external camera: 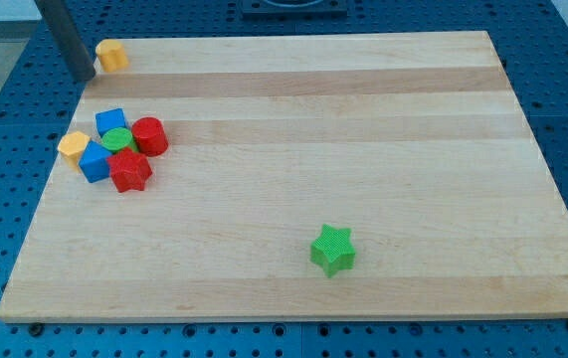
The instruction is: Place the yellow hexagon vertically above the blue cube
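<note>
Your yellow hexagon [111, 55] is sitting near the board's [383, 129] left edge, my tip [86, 76] well beyond it, holding nothing; the blue cube [110, 122] is lying to the hexagon's right.

— Where does the yellow hexagon [111, 55] sit?
— Left of the frame, flat on the wooden board near its left edge, the leftmost block of the cluster, touching the blue triangle.
— And the blue cube [110, 122]?
— Slightly higher up at the frame's left, at the top of the same tight cluster, touching the neighbouring blocks. The hexagon lies to the left of it and slightly below in the picture.
</note>
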Robot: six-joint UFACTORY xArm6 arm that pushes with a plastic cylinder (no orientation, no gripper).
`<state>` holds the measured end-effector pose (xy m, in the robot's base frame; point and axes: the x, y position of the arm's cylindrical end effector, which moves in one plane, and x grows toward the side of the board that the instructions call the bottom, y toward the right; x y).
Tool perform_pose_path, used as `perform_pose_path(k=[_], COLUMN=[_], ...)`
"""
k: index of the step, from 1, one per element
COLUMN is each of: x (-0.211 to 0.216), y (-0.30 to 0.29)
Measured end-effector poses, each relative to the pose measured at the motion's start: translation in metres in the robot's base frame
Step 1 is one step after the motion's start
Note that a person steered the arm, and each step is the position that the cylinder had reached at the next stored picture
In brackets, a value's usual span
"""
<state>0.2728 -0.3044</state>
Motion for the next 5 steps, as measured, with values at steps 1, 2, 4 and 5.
perform_pose_path(k=[1, 2, 4, 5], x=[-0.019, -0.036, -0.027, 0.047], y=[0.017, 0.018, 0.0, 0.0])
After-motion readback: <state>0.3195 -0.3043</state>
